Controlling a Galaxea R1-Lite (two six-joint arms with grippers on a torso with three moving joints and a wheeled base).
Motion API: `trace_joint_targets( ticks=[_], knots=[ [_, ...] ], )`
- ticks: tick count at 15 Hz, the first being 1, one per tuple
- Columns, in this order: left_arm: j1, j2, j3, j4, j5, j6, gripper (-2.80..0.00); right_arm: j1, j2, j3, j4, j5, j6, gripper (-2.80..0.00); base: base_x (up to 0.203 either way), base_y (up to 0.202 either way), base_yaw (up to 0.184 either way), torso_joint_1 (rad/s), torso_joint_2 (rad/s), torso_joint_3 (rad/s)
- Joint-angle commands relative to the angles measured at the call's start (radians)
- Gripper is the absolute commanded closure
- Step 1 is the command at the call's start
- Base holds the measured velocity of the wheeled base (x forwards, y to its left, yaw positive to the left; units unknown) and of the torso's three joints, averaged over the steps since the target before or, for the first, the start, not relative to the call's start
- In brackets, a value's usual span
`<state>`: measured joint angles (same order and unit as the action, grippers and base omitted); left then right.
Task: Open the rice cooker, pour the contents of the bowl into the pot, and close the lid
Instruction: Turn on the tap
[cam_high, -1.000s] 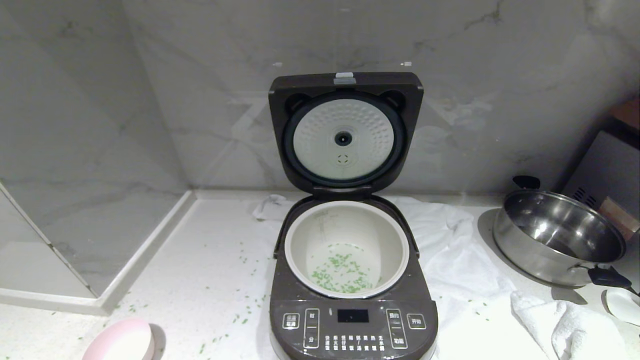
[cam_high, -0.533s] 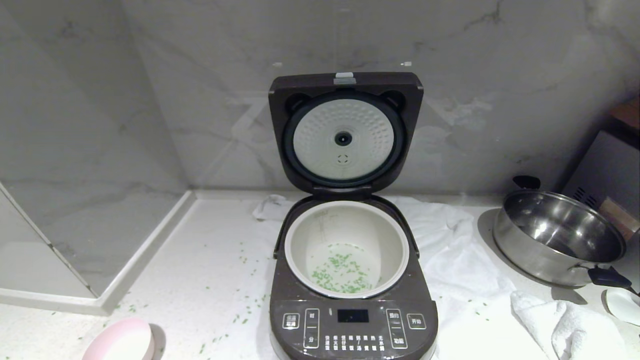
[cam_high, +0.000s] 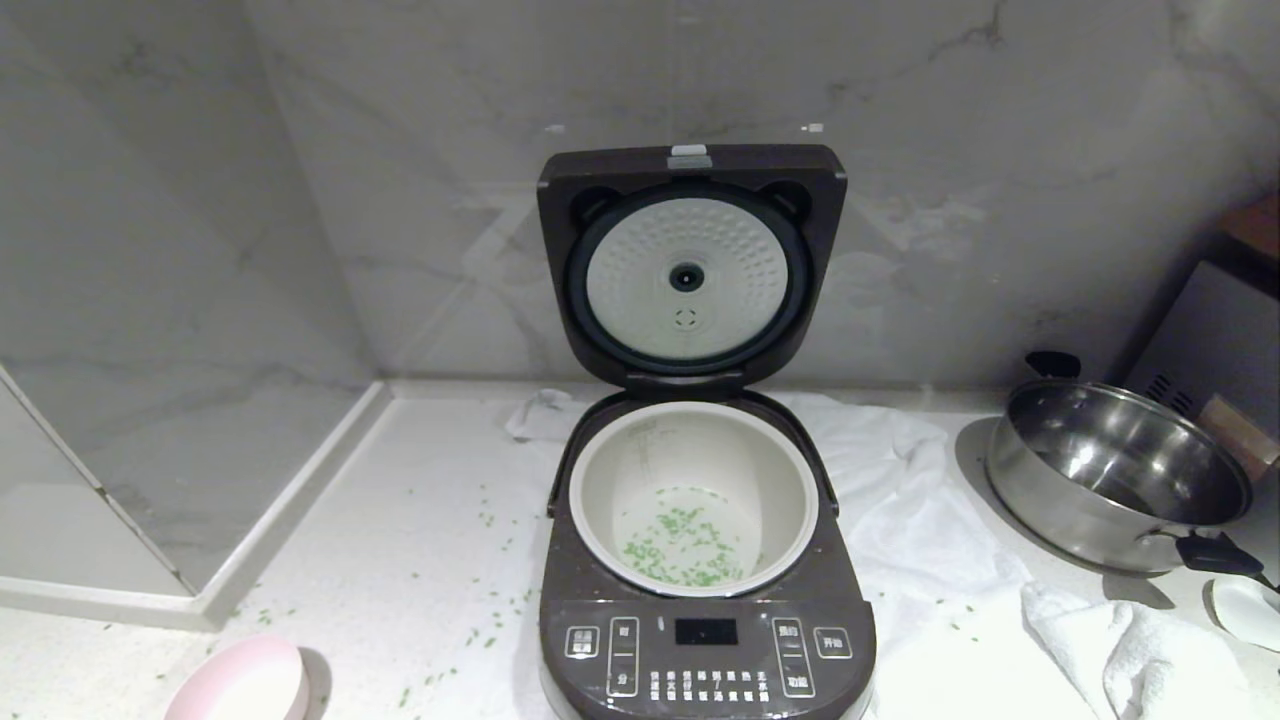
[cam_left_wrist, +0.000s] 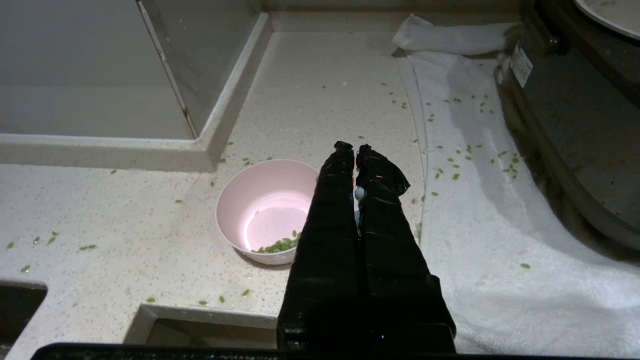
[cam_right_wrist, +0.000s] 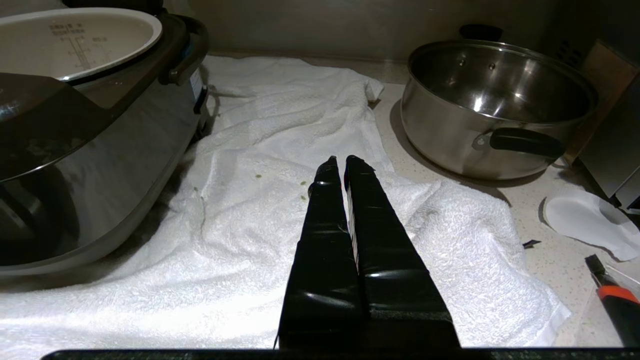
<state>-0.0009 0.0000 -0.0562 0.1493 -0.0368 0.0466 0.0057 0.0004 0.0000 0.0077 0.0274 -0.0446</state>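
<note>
1. Left gripper (cam_left_wrist: 354, 148): jaws pressed together, holding nothing. It hangs above the bench (cam_left_wrist: 100, 210), just beside the bowl (cam_left_wrist: 265, 210), which stands upright and apart from it.
2. Right gripper (cam_right_wrist: 344, 161): jaws together, empty, over the white towel (cam_right_wrist: 280, 130), between the rice cooker (cam_right_wrist: 100, 150) and the steel pan (cam_right_wrist: 492, 107).
3. The bowl holds only a small remnant of green grains (cam_left_wrist: 277, 245). Most lie in the pot (cam_high: 690, 440); others are strewn over the bench and towel.
4. The lid (cam_high: 690, 270) stands upright, fully open, behind the pot.
5. Step in hand, as judged: pouring is essentially finished; closing the lid remains.
6. Next move calls for one arm to reach up behind the lid's top edge and press it forward and down until it latches. The lid lies well apart from both jaws.
</note>
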Motion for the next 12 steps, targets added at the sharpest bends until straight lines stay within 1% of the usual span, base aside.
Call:
trace_joint_targets(
  ticks=[1, 10, 12],
  knots=[
    [-0.001, -0.002, -0.001, 0.001, 0.0, -0.001, 0.0, 0.0, 0.0, 0.002, -0.001, -0.015, 0.021, 0.0, 0.0, 0.0, 0.0, 0.0, 0.0, 0.0],
    [0.001, -0.002, 0.0, 0.001, 0.002, -0.001, 0.0, 0.0, 0.0, 0.002, -0.002, -0.02, 0.031, 0.0, 0.0, 0.0, 0.0, 0.0, 0.0, 0.0],
    [0.001, -0.002, 0.0, 0.001, 0.002, -0.001, 0.0, 0.0, 0.0, 0.002, -0.002, -0.02, 0.031, 0.0, -0.163, 0.0, 0.005, 0.004, 0.01, 0.0]
  ],
)
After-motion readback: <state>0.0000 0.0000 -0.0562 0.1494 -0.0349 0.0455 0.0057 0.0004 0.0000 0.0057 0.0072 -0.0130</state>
